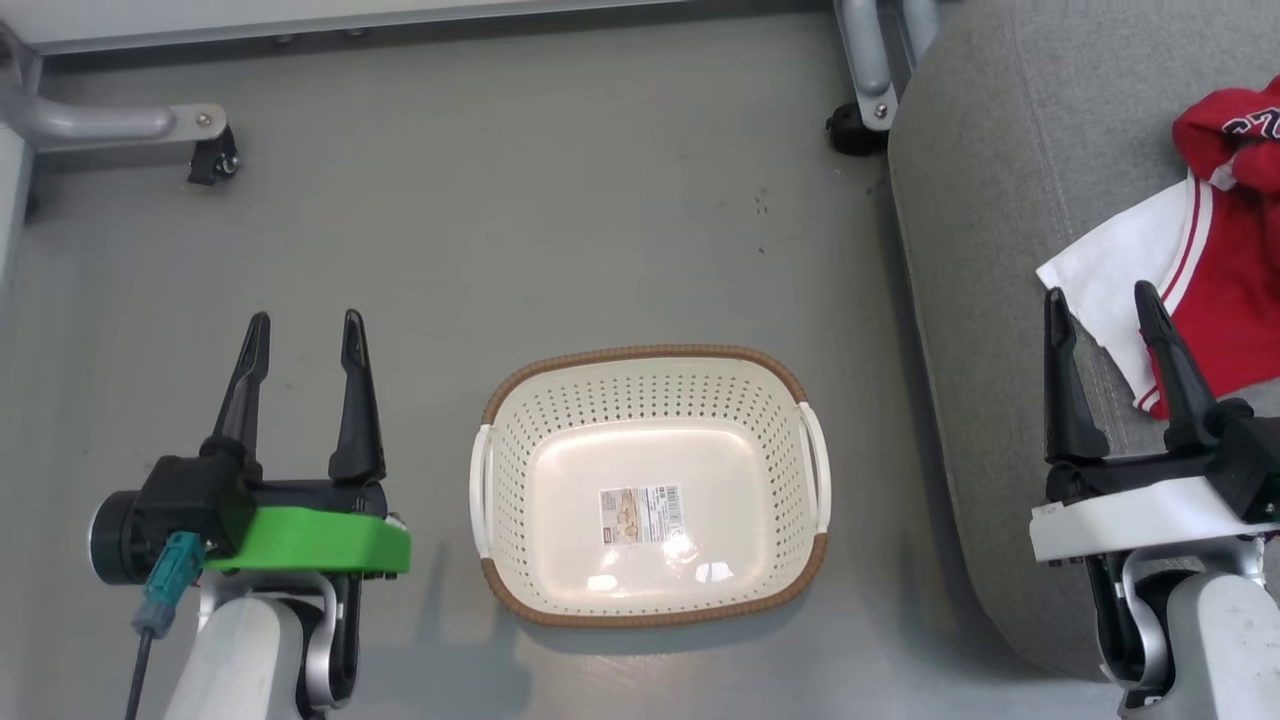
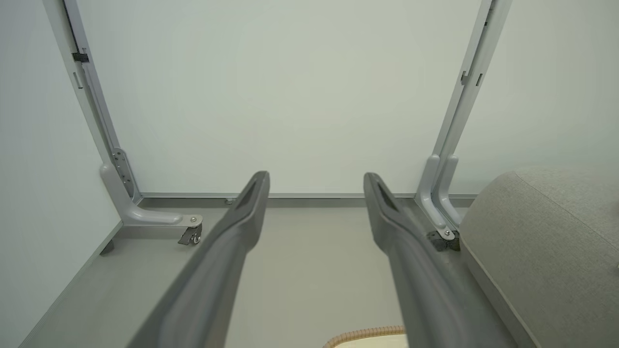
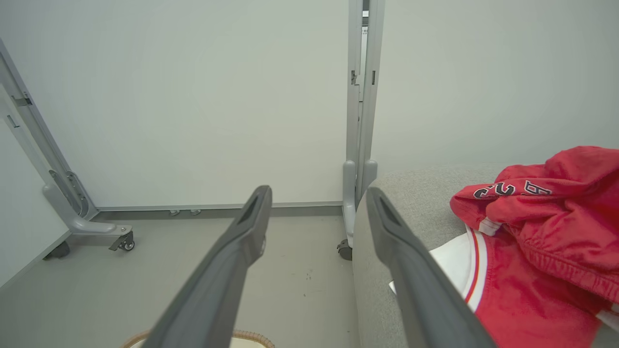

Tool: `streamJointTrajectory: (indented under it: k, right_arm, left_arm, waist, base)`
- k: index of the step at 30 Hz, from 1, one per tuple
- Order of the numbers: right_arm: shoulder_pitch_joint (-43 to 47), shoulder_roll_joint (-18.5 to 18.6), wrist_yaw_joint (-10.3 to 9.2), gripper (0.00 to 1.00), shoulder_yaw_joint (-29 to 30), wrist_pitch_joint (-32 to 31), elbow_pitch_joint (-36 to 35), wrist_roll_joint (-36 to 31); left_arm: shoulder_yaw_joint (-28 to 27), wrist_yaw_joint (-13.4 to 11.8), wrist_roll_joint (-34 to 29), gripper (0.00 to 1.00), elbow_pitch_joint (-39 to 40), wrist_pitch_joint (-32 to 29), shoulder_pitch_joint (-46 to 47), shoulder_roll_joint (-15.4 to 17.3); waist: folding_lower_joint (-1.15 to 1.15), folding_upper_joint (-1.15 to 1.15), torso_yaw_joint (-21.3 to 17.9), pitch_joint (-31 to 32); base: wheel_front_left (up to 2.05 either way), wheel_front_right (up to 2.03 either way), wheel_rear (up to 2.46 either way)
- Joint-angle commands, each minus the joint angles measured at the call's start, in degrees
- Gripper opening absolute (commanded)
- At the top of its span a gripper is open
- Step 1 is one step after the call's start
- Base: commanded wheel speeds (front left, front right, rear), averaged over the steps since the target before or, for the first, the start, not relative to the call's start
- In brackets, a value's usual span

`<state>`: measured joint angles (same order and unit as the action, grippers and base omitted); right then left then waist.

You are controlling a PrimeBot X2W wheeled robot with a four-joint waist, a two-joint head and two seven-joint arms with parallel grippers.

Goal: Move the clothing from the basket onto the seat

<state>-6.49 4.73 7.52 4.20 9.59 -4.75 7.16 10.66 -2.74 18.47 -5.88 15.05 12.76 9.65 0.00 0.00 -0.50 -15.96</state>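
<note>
The cream perforated basket (image 1: 650, 480) stands on the floor at the centre with nothing in it but its bottom sticker. Both red garments lie on the grey seat (image 1: 1000, 200) at the right: the one with the white panel and striped trim (image 1: 1190, 270) (image 3: 512, 290), and the lettered one (image 1: 1235, 125) (image 3: 556, 203) lying over it. My left gripper (image 1: 300, 325) hovers open left of the basket, holding nothing. My right gripper (image 1: 1100, 300) stands open over the seat's front part, its fingertips beside the white panel's edge, nothing between them.
Grey metal frame legs with castors stand at the back left (image 1: 205, 150) and by the seat's rear corner (image 1: 860, 110). A white wall panel (image 2: 290, 96) closes the back. The basket's woven rim (image 2: 367, 333) shows low in the left wrist view.
</note>
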Motion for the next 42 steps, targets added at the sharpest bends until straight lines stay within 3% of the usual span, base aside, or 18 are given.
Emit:
streamJointTrajectory:
  k: [1, 16, 42]
  right_arm:
    - [1.35, 0.04, -0.06, 1.0, -0.03, -0.35, -0.5, -0.44]
    - [8.04, -1.2, -0.06, 1.0, -0.99, -1.94, -0.27, -0.59]
    - [9.64, -1.69, -0.06, 1.0, -2.25, -2.66, -0.17, -1.16]
  left_arm:
    - [-0.54, 0.63, -0.67, 1.0, -0.28, 0.16, -1.58, -0.7]
    - [-2.36, 4.6, -4.51, 1.0, -4.19, 0.16, -8.09, -4.15]
    - [-3.98, 6.31, -7.18, 1.0, -8.53, 0.16, -8.25, -5.82]
  waist:
    - [0.0, 0.0, 1.39, 2.59]
    - [0.0, 0.0, 0.71, 7.63]
    - [0.0, 0.0, 0.59, 9.31]
  base:
    - [0.0, 0.0, 0.0]
    - [0.0, 0.0, 0.0]
    - [0.0, 0.0, 0.0]
